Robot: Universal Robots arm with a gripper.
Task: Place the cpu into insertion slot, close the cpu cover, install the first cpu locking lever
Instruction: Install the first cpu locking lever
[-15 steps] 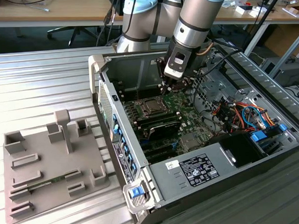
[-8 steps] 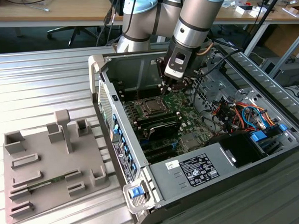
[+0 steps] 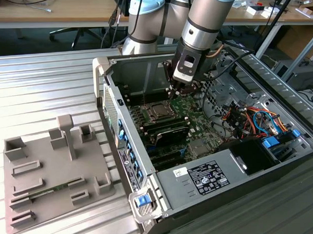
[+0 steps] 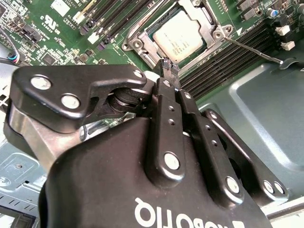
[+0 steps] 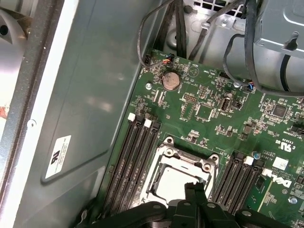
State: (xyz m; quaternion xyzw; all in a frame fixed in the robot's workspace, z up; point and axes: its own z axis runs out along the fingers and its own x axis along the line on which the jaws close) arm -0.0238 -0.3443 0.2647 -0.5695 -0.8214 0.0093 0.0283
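Open case (image 3: pixel 144 71), green motherboard (image 3: pixel 195 113), my gripper (image 4: pixel 166 65) with jaws pinched together just beside the cover (image 4: pixel 137 42), cover lying flat over slot (image 5: pixel 183 167), cpu (image 4: pixel 183 35) seated inside, thin lever (image 4: pixel 251 50) jutting out alongside.

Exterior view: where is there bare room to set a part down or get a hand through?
Free: the ribbed table between the grey tray and the wooden desk, and the bare case panel beside the memory slots. Crowded: the board under the end effector and the cables on the exterior view's right.
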